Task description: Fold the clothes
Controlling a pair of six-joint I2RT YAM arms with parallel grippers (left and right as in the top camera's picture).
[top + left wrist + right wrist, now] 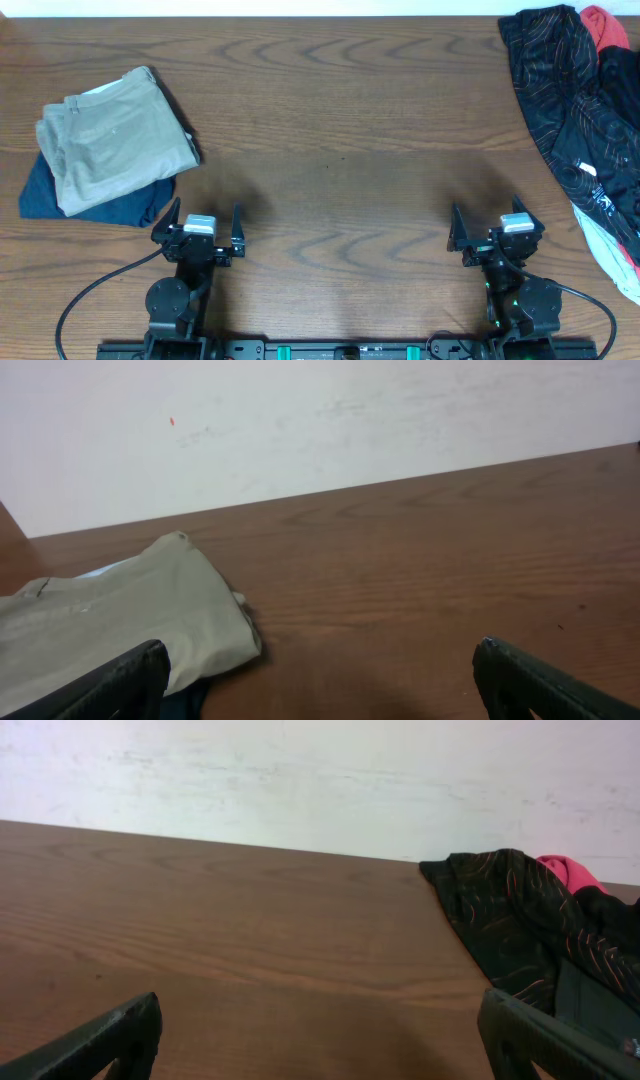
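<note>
The black jersey (572, 95) with fine orange contour lines lies crumpled at the table's far right edge; the right wrist view shows the black jersey (520, 925) at its right side. My left gripper (205, 217) stands open near the front left, nothing between its fingers (120, 685). My right gripper (488, 223) is open too, near the front right, well short of the jersey and empty, with bare wood between its fingertips (540, 1040).
Folded khaki trousers (110, 140) rest on a navy garment (45, 192) at the left, just beyond my left gripper. A red garment (606, 28) and a pale grey one (605, 245) lie with the jersey. Brown wooden table (330, 130) between them.
</note>
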